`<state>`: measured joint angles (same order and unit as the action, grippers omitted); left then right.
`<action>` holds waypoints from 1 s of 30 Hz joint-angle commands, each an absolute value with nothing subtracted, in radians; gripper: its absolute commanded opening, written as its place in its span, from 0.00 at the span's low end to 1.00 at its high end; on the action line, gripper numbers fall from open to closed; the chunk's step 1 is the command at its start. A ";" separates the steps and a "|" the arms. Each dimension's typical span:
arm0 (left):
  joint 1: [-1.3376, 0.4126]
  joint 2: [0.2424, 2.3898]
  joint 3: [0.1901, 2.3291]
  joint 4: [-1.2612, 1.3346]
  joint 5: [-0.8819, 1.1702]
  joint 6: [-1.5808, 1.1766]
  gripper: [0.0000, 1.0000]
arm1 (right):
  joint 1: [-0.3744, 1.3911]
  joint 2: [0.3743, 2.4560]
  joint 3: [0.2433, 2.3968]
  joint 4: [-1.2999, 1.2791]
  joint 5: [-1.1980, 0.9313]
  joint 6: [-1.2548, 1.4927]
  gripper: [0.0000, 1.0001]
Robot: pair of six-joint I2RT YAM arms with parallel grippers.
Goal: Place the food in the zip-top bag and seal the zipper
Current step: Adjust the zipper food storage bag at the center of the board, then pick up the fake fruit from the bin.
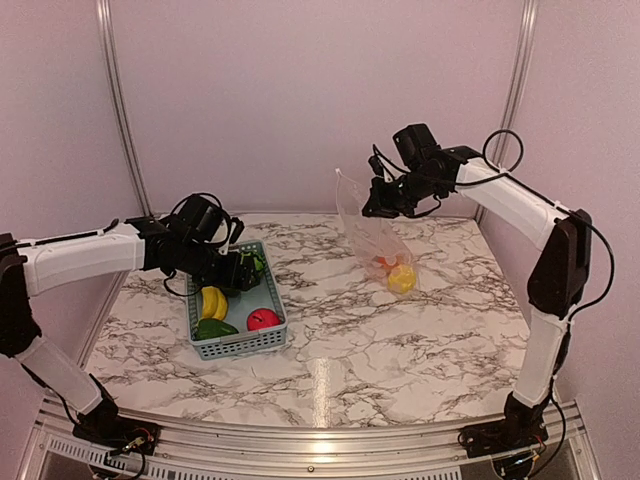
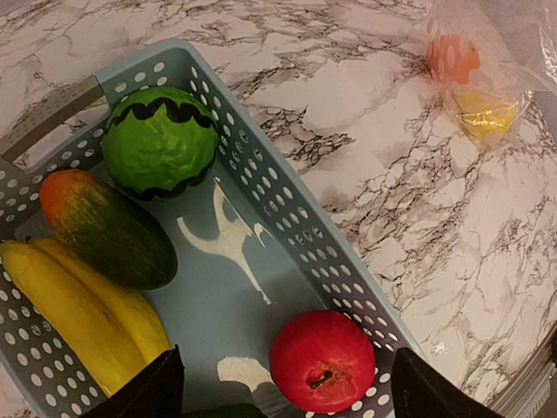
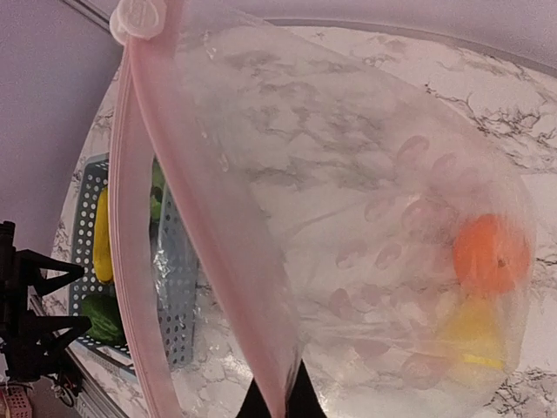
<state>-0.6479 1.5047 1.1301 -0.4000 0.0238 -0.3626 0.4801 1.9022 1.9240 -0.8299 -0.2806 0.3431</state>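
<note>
Top external: left gripper [image 1: 238, 268], jaws apart, low over the mesh basket [image 1: 240, 346], which holds bananas [image 1: 212, 302], a red piece [image 1: 263, 319] and green pieces [image 1: 215, 328]. The right gripper [image 1: 380, 205] is raised and closed on the upper edge of the zip-top bag [image 1: 372, 232]. The bag's bottom rests on the table [image 1: 400, 345], with an orange and a yellow piece [image 1: 400, 277] inside. Hazard: basket and bag stand well apart, so a loosely pinched item may drop in carrying. Left wrist: fingers [image 2: 152, 394] wide, nothing gripped; red piece ahead between them, close to the basket wall; round green piece [image 2: 158, 144] in the far corner. Hazard: smooth round toys may squirt out, or a finger may catch the mesh. Right wrist: jaws pinched together on one lip of the bag's mouth, on the zipper [image 3: 126, 226]; slider tab [image 3: 139, 16] at the far end. Hazard: held at one point, the mouth may sag narrow and reject food; added weight may pull the lip free.
</note>
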 commanded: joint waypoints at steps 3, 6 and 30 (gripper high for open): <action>-0.649 1.535 1.092 -0.486 0.158 -0.364 0.86 | 0.545 1.926 1.914 -0.796 -0.307 0.347 0.00; -0.649 1.556 1.084 -0.504 0.186 -0.368 0.86 | 0.559 1.928 1.909 -0.798 -0.307 0.344 0.00; -0.662 1.732 1.122 -0.443 0.321 -0.438 0.86 | 0.561 1.890 1.832 -0.763 -0.325 0.375 0.00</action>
